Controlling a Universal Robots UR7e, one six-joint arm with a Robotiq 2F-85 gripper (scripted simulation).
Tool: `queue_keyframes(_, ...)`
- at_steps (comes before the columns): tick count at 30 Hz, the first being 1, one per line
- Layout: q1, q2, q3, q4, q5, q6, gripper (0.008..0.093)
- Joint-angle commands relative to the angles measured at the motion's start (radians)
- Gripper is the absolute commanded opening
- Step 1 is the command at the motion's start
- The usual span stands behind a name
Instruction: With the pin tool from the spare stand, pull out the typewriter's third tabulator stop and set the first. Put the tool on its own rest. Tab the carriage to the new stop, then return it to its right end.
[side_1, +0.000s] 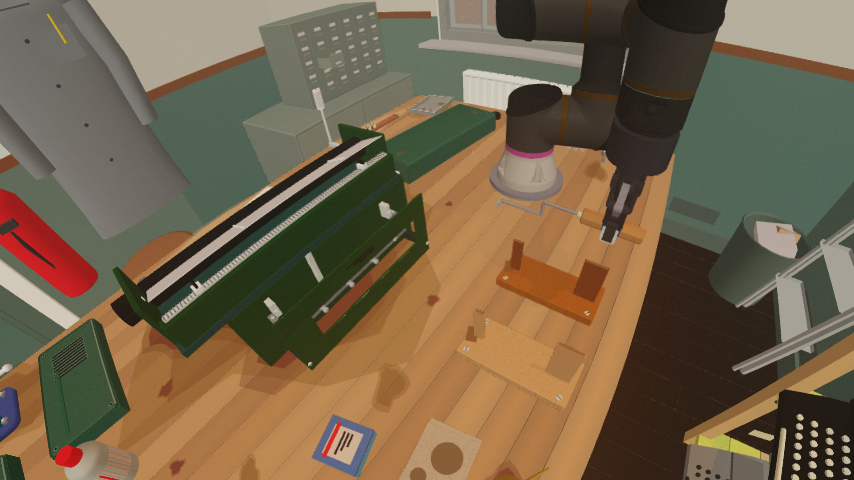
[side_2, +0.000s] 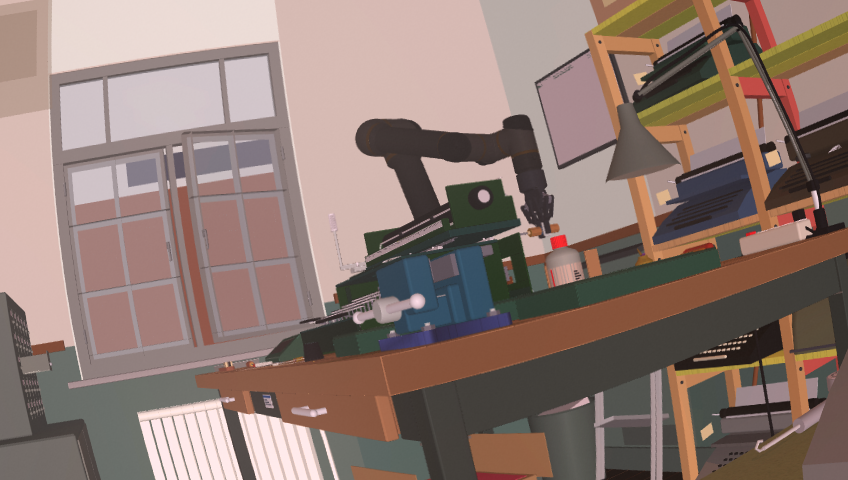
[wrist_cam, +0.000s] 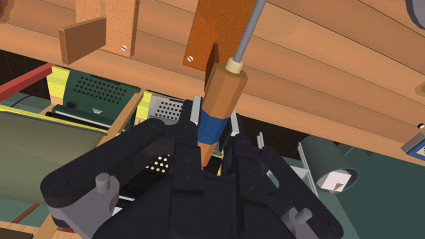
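Note:
On the right half of the bench an orange-brown stand (side_1: 553, 280) (wrist_cam: 214, 32) and a paler wooden stand (side_1: 522, 356) (wrist_cam: 105, 25) sit one in front of the other, both empty. Above the orange stand my gripper (side_1: 610, 233) (side_2: 538, 225) (wrist_cam: 212, 119) is closed around the wooden handle of the pin tool (side_1: 597, 222) (wrist_cam: 221, 98), which hangs level with its bent metal shank (side_1: 531, 206) pointing toward the arm's base. The green typewriter (side_1: 280, 251) (side_2: 443, 238) lies across the left half of the bench, with its toothed white stop rack (side_1: 275, 236) and small white tabs facing the stands.
A grey bin (side_1: 755, 254) stands off the bench's right edge beside metal shelving. A green case (side_1: 439, 140), a green box (side_1: 77, 385), a red-capped bottle (side_1: 98, 461), a blue booklet (side_1: 344, 445) and a holed board (side_1: 442, 457) lie around the bench.

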Motion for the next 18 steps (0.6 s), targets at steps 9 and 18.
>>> queue_keyframes(9, 0.0, 0.017, 0.027, -0.046, 0.0, 0.0, 0.008)
queue_keyframes(18, 0.0, 0.037, 0.055, -0.093, 0.0, 0.0, 0.008)
